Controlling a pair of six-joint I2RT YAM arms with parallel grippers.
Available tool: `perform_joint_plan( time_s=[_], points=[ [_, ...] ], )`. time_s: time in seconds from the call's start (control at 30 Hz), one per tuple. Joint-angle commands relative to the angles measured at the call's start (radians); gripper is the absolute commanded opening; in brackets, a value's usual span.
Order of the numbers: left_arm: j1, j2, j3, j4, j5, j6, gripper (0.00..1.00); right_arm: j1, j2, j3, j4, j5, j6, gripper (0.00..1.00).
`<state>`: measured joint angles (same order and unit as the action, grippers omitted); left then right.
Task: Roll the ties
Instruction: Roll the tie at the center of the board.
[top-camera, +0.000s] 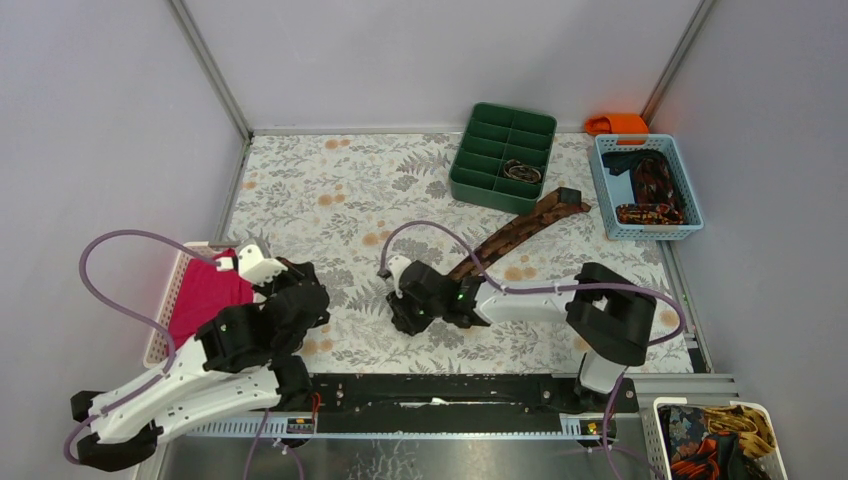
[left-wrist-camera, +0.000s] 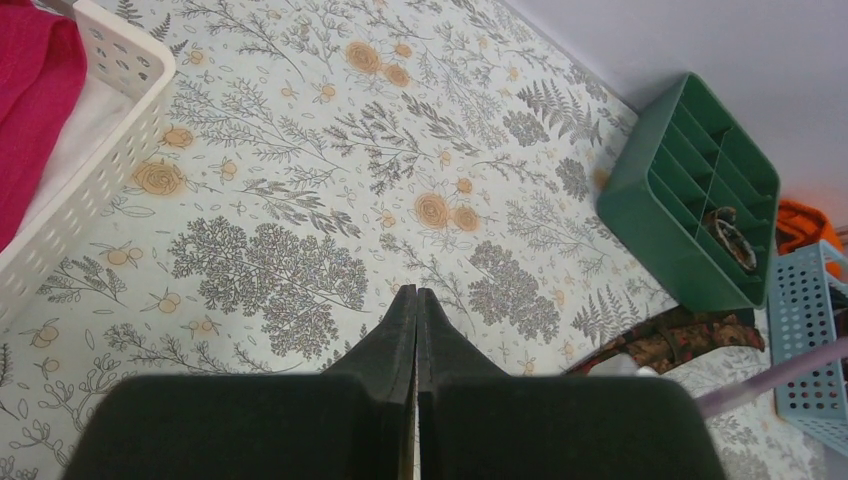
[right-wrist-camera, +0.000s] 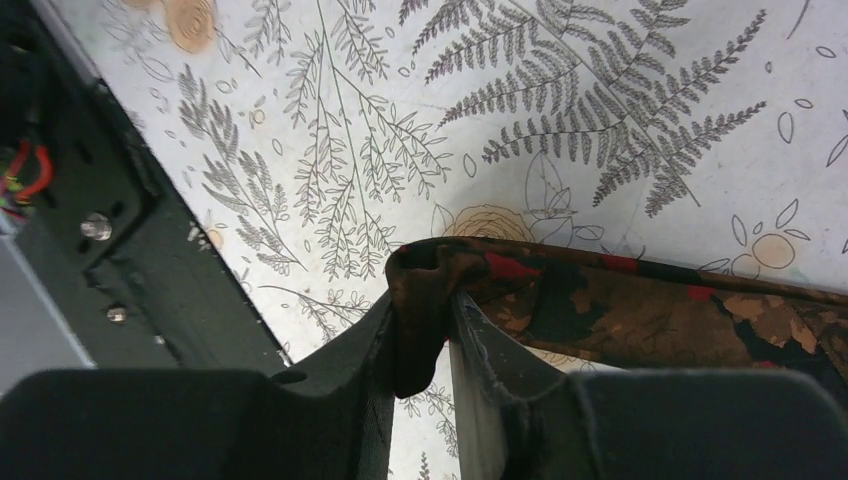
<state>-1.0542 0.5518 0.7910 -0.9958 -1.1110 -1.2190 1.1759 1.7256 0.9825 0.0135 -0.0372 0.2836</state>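
A brown patterned tie lies diagonally on the floral table, from beside the green tray down to my right gripper. In the right wrist view the right gripper is part open around the tie's folded near end, with the rest of the tie running off to the right. My left gripper is shut and empty at the left, by the white basket; its fingertips hover over bare table. A bit of the tie shows at the right of the left wrist view. A rolled tie sits in the tray.
A green divided tray stands at the back. A blue basket at the back right holds more ties, with orange cloth behind it. A white basket at left holds magenta cloth. Another bin sits bottom right.
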Motion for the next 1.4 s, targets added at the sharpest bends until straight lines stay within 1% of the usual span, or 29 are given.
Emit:
perform_joint_plan(
  time_s=[0.0, 0.07, 0.2, 0.43, 0.53, 0.63, 0.7, 0.93, 1.1, 1.2, 1.3, 1.37],
  points=[
    [-0.006, 0.015, -0.031, 0.118, -0.021, 0.056, 0.00, -0.090, -0.066, -0.057, 0.166, -0.290, 0.108, 0.30],
    [-0.006, 0.026, -0.040, 0.160, -0.012, 0.084, 0.00, -0.127, -0.055, -0.075, 0.200, -0.363, 0.133, 0.30],
    [-0.006, 0.069, -0.045, 0.204, -0.004, 0.108, 0.00, -0.199, -0.028, -0.135, 0.335, -0.509, 0.215, 0.30],
    [-0.006, 0.130, -0.051, 0.268, 0.010, 0.140, 0.00, -0.291, 0.031, -0.207, 0.487, -0.643, 0.306, 0.29],
    [-0.006, 0.145, -0.057, 0.299, 0.016, 0.155, 0.00, -0.329, 0.071, -0.244, 0.577, -0.700, 0.359, 0.29],
    [-0.007, 0.161, -0.066, 0.339, 0.028, 0.176, 0.00, -0.365, 0.096, -0.286, 0.664, -0.730, 0.416, 0.28],
    [-0.006, 0.182, -0.076, 0.378, 0.039, 0.195, 0.00, -0.383, 0.095, -0.305, 0.681, -0.728, 0.421, 0.28],
    [-0.006, 0.274, -0.091, 0.475, 0.092, 0.226, 0.00, -0.406, 0.056, -0.309, 0.588, -0.678, 0.370, 0.29],
    [-0.006, 0.317, -0.102, 0.536, 0.113, 0.246, 0.00, -0.432, 0.031, -0.324, 0.580, -0.689, 0.377, 0.29],
    [-0.006, 0.333, -0.107, 0.566, 0.122, 0.260, 0.00, -0.463, 0.042, -0.347, 0.685, -0.760, 0.454, 0.27],
    [-0.007, 0.352, -0.107, 0.583, 0.128, 0.268, 0.00, -0.471, 0.082, -0.334, 0.728, -0.814, 0.490, 0.25],
    [-0.006, 0.365, -0.105, 0.594, 0.130, 0.271, 0.00, -0.479, 0.110, -0.339, 0.788, -0.837, 0.529, 0.24]
  ],
)
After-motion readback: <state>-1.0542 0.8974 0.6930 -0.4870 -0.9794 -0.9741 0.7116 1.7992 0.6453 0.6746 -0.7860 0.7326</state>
